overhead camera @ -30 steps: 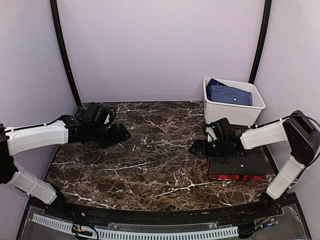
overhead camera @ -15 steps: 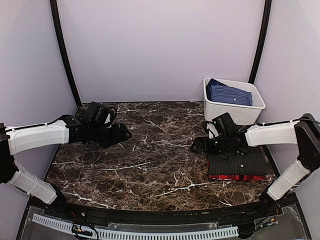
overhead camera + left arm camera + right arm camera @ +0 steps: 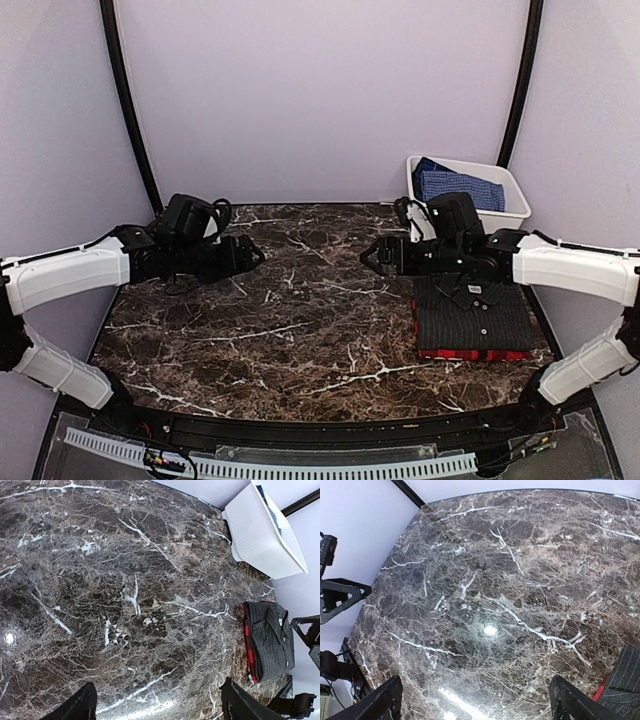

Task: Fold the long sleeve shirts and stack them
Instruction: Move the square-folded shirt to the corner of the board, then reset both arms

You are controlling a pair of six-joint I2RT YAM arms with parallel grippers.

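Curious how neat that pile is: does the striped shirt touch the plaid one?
Touching. Top view: striped shirt lies on the plaid shirt, red edge peeking out.

Marble table (image 3: 300, 300) bears white bin (image 3: 462, 227), folded shirt stack (image 3: 472, 322).

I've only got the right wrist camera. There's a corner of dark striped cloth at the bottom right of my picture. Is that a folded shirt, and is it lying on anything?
Observer: Yes. The top view shows the pinstriped shirt folded, lying on the red plaid shirt at the right side of the table.
Operator: Anything else out there with cloth in it?
Observer: A white bin stands at the far right corner with blue cloth in it.
Operator: What about the left gripper?
Observer: The left gripper is open and empty, above the table's far left.
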